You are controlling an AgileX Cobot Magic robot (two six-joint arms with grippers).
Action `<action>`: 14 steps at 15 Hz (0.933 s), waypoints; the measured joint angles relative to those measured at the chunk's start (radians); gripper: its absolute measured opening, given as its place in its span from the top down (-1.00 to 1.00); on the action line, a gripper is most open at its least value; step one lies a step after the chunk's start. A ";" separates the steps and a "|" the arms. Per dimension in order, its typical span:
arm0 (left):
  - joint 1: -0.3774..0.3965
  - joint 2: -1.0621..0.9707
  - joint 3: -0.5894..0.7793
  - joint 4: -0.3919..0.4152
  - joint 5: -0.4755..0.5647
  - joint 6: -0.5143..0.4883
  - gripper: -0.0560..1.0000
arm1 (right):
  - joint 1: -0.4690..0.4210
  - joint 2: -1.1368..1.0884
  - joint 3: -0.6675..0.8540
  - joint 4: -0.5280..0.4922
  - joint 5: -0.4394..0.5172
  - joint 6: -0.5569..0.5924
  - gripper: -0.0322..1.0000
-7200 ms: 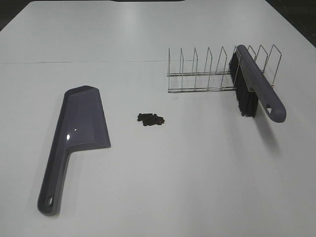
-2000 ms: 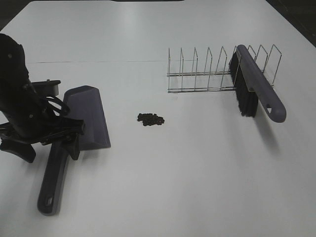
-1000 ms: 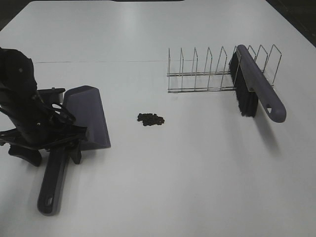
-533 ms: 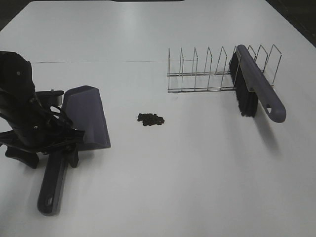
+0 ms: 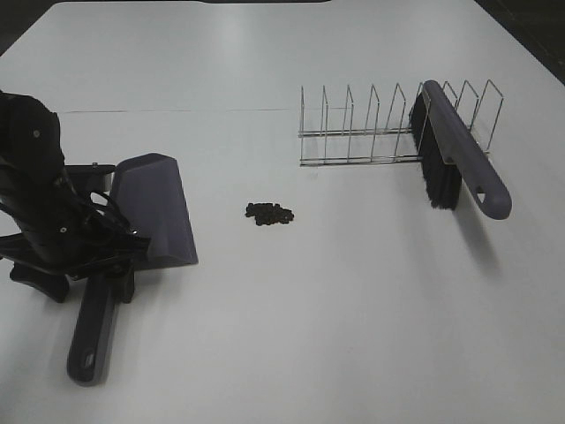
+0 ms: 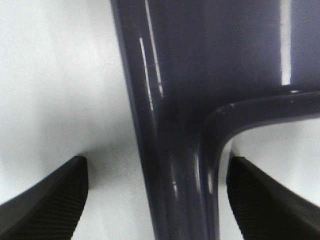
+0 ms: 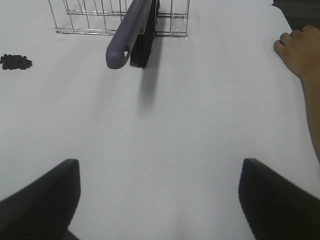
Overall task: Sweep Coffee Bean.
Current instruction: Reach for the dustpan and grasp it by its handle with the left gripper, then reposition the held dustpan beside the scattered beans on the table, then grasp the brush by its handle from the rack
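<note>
The coffee beans (image 5: 269, 214) lie in a small dark patch on the white table, also seen in the right wrist view (image 7: 15, 61). The purple dustpan (image 5: 154, 212) lies flat to their left, blade toward them. My left gripper (image 5: 88, 281) is low over the dustpan's handle (image 6: 175, 165), open, with one finger on each side and a gap to both. The purple brush (image 5: 459, 155) with black bristles leans in the wire rack (image 5: 371, 132). My right gripper (image 7: 159, 165) is open and empty, well short of the brush (image 7: 132, 35).
A person's hand (image 7: 300, 55) rests on the table edge on the far right of the right wrist view. The wire rack (image 7: 85, 20) stands behind the beans and to their right.
The left arm came into view, reached the dustpan's handle and settled slightly lower and nearer the front edge. Dustpan, beans and brush have not moved.
</note>
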 joint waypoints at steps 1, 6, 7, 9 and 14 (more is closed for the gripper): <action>0.000 0.000 0.000 0.003 0.000 0.000 -0.43 | 0.000 0.000 0.000 0.000 0.000 0.000 -0.53; 0.000 0.001 0.000 0.053 0.004 0.014 0.27 | 0.000 0.000 0.000 0.000 0.000 0.000 -0.53; 0.000 0.001 0.000 0.060 0.004 0.019 0.27 | 0.000 0.000 0.000 0.000 0.000 0.000 -0.53; 0.000 0.001 0.000 0.071 0.004 0.034 0.27 | 0.000 0.000 0.000 0.000 0.000 0.000 -0.53; -0.001 -0.048 0.007 0.249 -0.006 0.143 0.27 | 0.000 0.050 -0.059 0.000 -0.002 0.008 -0.39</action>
